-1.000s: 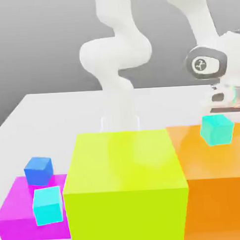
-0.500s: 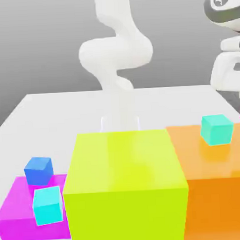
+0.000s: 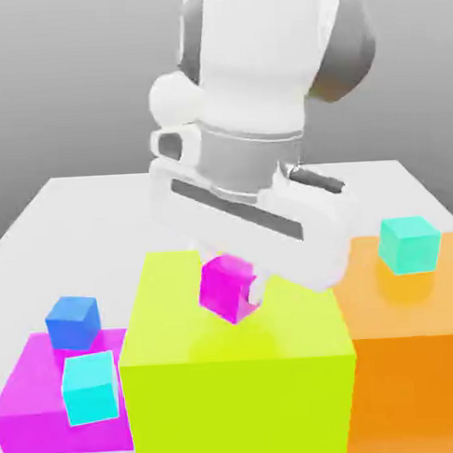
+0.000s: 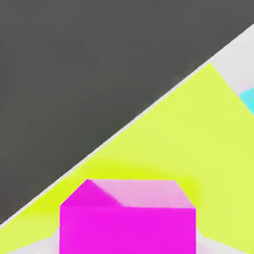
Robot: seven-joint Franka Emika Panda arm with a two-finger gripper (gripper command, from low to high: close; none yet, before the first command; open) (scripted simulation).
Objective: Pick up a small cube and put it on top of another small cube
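Here the gripper (image 3: 235, 284) hangs over the big yellow-green block (image 3: 239, 360), with its fingers clamped on the small magenta cube (image 3: 227, 286). The cube is tilted a little and sits in the air just above the block's top face, not resting on it; a faint shadow lies on the yellow-green surface below. In the hand view the same magenta cube (image 4: 127, 218) shows close up, with the yellow-green block (image 4: 178, 139) spread out under it.

The white arm (image 3: 255, 70) comes down from the top of the exterior view, and its wide hand stretches across the middle of the picture, covering the back edge of the yellow-green block.

Touching the yellow-green block on the exterior view's right stands an orange block (image 3: 405, 352) of about the same height. A small teal cube (image 3: 410, 244) rests on its top, well apart from the held cube.

On the exterior view's left, a low flat magenta slab (image 3: 29, 400) lies against the yellow-green block. Two small cubes sit on it: a blue cube (image 3: 72, 321) toward the back and a second teal cube (image 3: 90, 388) nearer the front, close to each other but whether they touch I cannot tell.

All the blocks stand on a pale table (image 3: 89, 214) with a grey background behind it.
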